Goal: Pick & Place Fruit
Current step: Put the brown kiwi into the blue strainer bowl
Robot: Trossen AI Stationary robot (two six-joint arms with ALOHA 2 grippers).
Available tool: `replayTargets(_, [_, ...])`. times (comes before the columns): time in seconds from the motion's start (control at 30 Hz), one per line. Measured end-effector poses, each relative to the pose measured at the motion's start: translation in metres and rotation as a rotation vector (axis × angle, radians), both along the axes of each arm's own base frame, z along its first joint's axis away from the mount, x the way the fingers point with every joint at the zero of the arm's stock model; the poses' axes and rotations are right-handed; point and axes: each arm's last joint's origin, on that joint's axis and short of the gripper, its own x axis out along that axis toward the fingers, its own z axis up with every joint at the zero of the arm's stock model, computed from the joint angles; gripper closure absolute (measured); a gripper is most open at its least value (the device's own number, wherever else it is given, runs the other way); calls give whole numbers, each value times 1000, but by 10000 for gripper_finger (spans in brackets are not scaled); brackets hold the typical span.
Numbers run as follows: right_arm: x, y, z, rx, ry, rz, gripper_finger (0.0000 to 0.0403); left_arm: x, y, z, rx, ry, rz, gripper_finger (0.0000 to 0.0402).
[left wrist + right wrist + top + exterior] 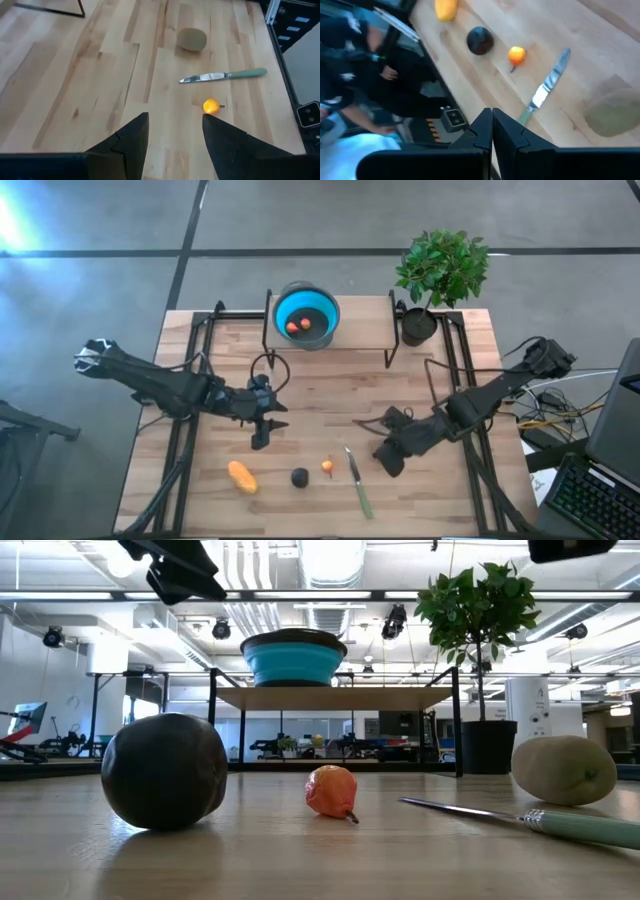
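On the table's near part lie an elongated orange-yellow fruit [241, 476], a black round fruit [300, 476] [165, 770] and a tiny orange fruit [328, 467] [211, 106]. An olive-brown oval fruit [192, 38] [563, 770] rests on the wood past the knife; my right arm hides it in the high view. My left gripper [265, 435] [175, 135] hangs open above the bare wood, past the fruit row. My right gripper [388, 462] [492, 130] is shut and empty, above the knife's right side. The blue bowl [305, 315] holds two small orange-red pieces.
A green-handled knife [358, 480] [222, 76] lies between the tiny orange fruit and the olive-brown fruit. The bowl stands on a raised wooden shelf [360, 330] at the far middle. A potted plant [440, 270] stands at the far right. Black frame rails run along both table sides.
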Motion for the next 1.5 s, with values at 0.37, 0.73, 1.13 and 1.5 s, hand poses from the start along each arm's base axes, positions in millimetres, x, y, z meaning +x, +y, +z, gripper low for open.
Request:
replayTargets(0.37, [23, 18, 10, -129, 242, 3, 394, 0, 0, 1, 3, -3, -1, 211])
replayTargets(0.73, [27, 28, -24, -229, 577, -51, 394, 0, 1, 1, 15, -7, 17, 211])
replayTargets(1.13, [25, 28, -53, -222, 705, -67, 320, 0, 1, 1, 15, -12, 18, 211])
replayTargets(1.5, [22, 22, -85, -186, 735, -187, 179, 0, 1, 1, 21, -13, 16, 211])
